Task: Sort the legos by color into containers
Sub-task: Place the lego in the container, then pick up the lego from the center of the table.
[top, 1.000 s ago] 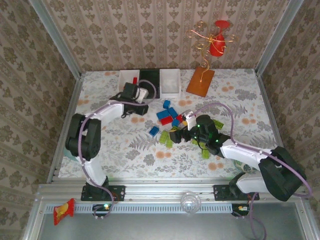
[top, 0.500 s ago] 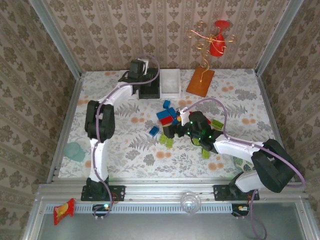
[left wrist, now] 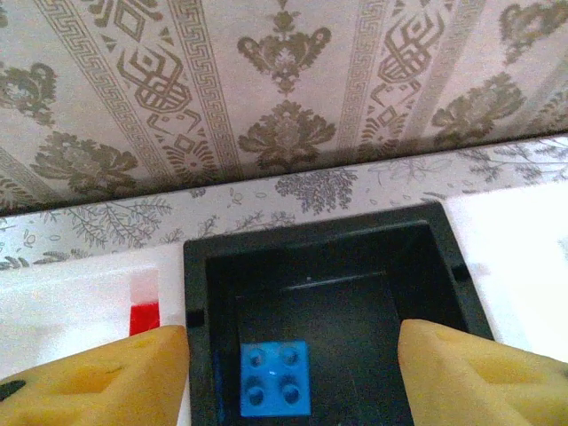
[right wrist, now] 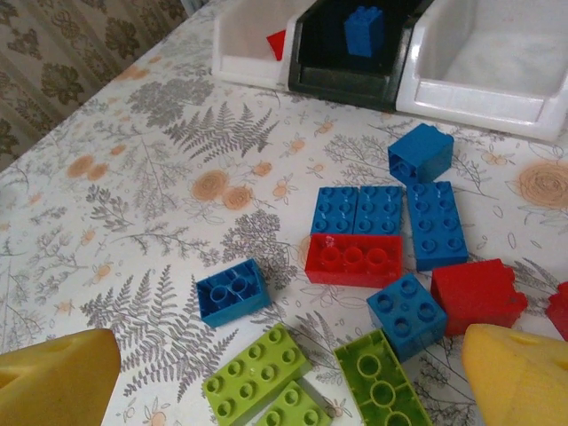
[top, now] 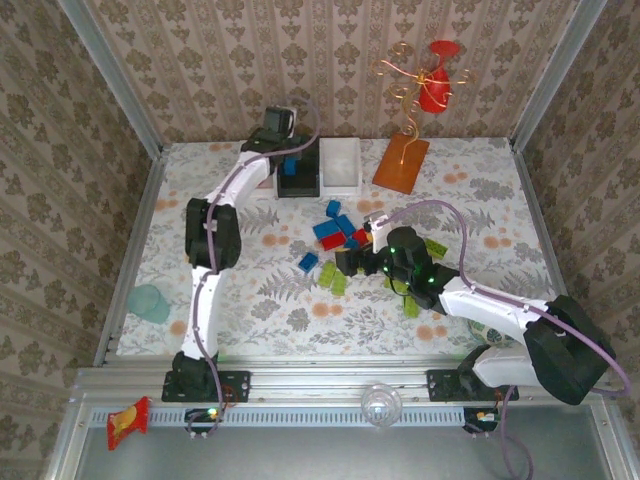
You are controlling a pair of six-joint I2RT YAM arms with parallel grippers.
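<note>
floral table [top: 250, 290] — three bins [top: 340, 165], roughly fifteen loose legos [top: 327, 228] — left gripper [left wrist: 293, 355], right gripper [right wrist: 291, 359] agape.

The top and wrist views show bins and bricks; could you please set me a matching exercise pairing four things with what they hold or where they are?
Things:
1. black bin
2. left white bin
3. lime green bricks
4. orange board

Places:
A. loose on the table
B. holds a red brick
C. to the right of the right white bin
D. holds a blue brick

Pairs: 1-D, 2-B, 3-A, 4-C.
</note>
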